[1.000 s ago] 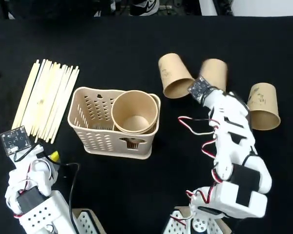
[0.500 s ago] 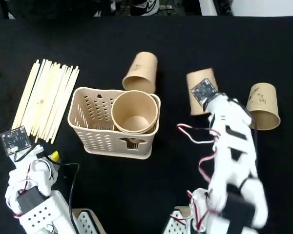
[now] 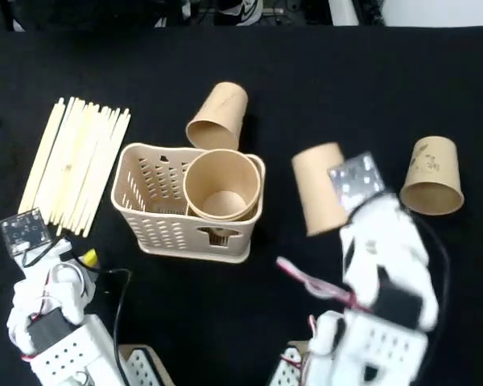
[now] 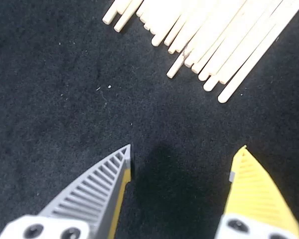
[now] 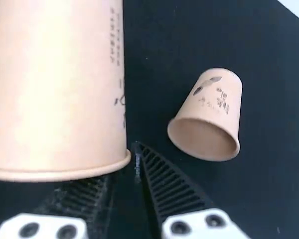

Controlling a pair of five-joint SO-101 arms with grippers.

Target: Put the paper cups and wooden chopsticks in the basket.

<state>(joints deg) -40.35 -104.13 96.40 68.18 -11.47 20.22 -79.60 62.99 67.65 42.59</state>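
Cup (image 3: 318,189) is pinched at its rim by the right pincer (image 5: 122,167), just right of the basket (image 3: 157,229). Its long axis lies roughly front to back, mouth toward the arm's base. An inner cup (image 3: 221,189) stands in the basket; a loose cup (image 3: 217,117) lies behind it on the bench (image 3: 386,80). The left pincer (image 4: 185,152) hovers spread, short of the chopsticks (image 3: 76,165), which point away from it.
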